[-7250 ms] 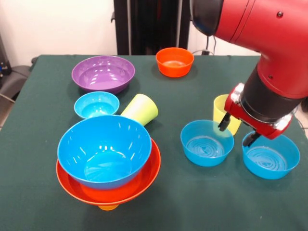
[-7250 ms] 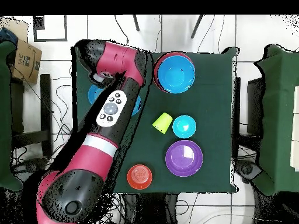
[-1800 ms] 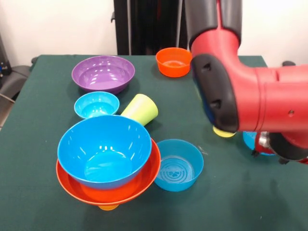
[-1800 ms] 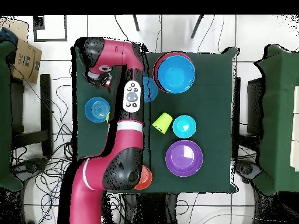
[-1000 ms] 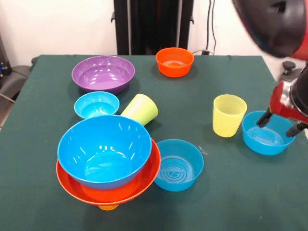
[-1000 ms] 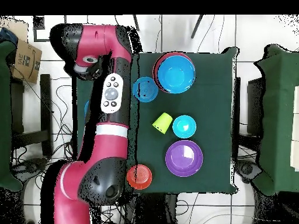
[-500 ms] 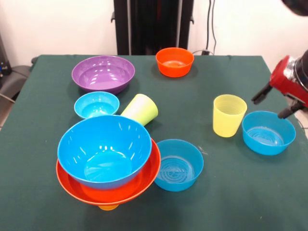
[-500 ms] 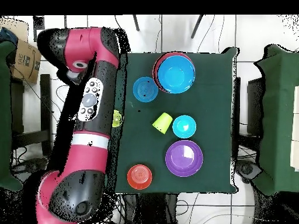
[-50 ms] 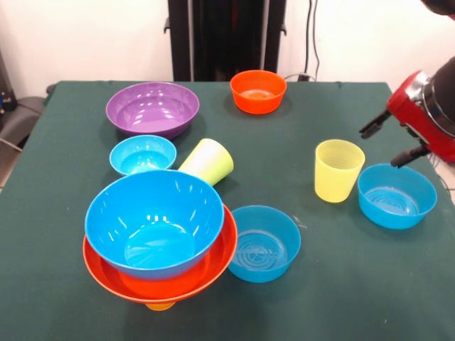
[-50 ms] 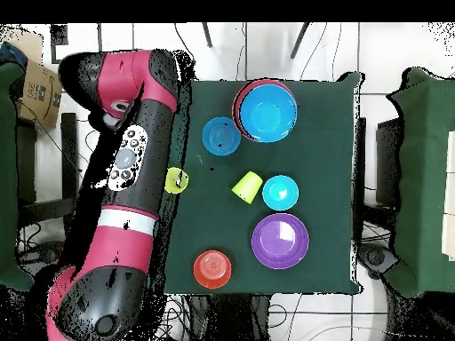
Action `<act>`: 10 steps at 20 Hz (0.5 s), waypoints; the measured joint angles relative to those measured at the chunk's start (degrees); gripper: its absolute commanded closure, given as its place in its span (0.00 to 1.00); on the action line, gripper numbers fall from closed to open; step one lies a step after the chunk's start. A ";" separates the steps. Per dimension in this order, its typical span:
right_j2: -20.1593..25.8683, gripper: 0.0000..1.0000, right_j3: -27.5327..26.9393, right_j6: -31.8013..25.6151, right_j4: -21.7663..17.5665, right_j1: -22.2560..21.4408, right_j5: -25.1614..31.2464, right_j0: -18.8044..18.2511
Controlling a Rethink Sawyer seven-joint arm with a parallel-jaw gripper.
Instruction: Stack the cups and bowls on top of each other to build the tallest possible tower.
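- The tool is seen at the right edge of the front view, raised above the desk, with its two dark fingers spread wide and nothing held between them.
- The red and black arm is seen in the overhead view stretched along the desk's left side.
- Just below the tool in the front view, a medium blue bowl is set upright on the desk.
- Just beside that bowl, the pale yellow cup is stood upright, mouth up; whether the two touch cannot be told.
- Nearer the middle front, a second medium blue bowl with a ringed bottom is placed just beside the tower's orange rim.
- The tower is found at the front left: a large blue bowl is nested in a wider large orange bowl, and a bit of an orange cup is seen beneath them.
- The lime green cup is laid on its side just behind the tower, with its mouth pointed to the far right.
- A small blue bowl is set just left of the green cup.
- The large purple bowl is placed farther back, and the small orange bowl is set near the far edge.
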 measured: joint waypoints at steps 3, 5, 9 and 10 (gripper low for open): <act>-0.51 0.00 1.10 1.98 -0.05 0.00 0.00 0.12; -0.87 0.00 1.99 3.31 -0.06 -0.01 0.00 0.28; -0.95 0.00 3.25 4.32 -0.07 -0.04 -0.01 0.39; -0.65 0.00 3.89 4.32 -0.07 -0.21 0.00 0.37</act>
